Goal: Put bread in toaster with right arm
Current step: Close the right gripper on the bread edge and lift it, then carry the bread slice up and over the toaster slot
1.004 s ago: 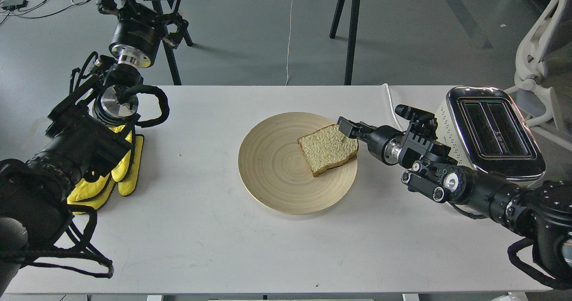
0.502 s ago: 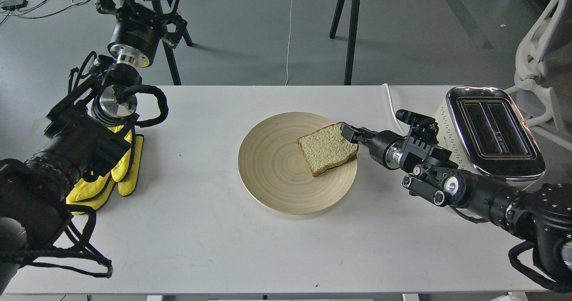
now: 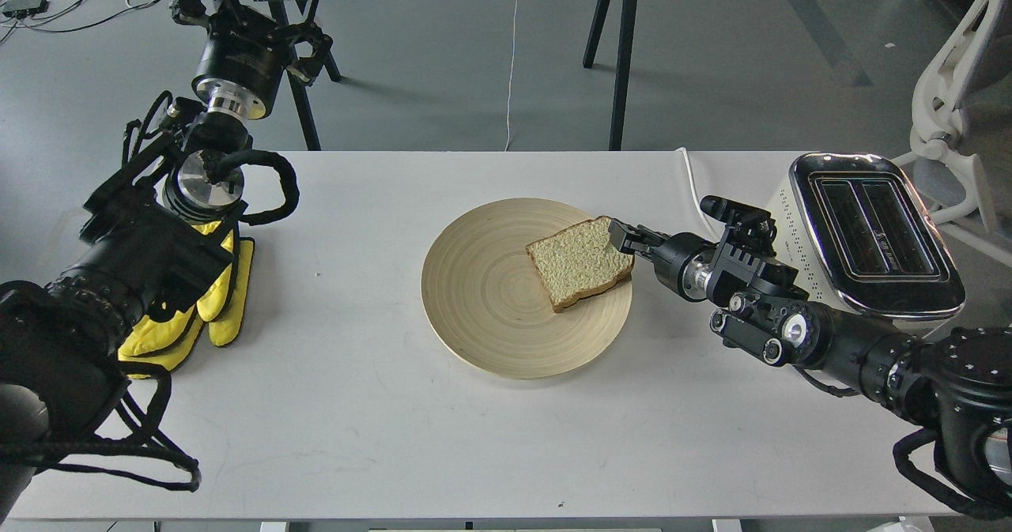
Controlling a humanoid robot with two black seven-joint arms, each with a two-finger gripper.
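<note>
1. The pale, speckled slice of sandwich bread with a brown crust [image 3: 580, 263] lies flat on the right half of a round, light wooden plate [image 3: 490, 311], near the middle of the white tabletop [image 3: 356, 421] and slightly toward its right edge.
2. Its rounded top points toward the far right corner, straight at the slim black two-finger right gripper [image 3: 619, 238].
3. That gripper sits at the slice's far right corner, touching or just above the crust; whether its jaws are spread or pinching cannot be told.
4. The right arm is far nearer than the left.
5. The cream toaster with a chrome top [image 3: 874, 235] stands at the right edge, slots open upward.
6. The left gripper [image 3: 312, 46] hangs beyond the far left corner, its state unclear.
</note>
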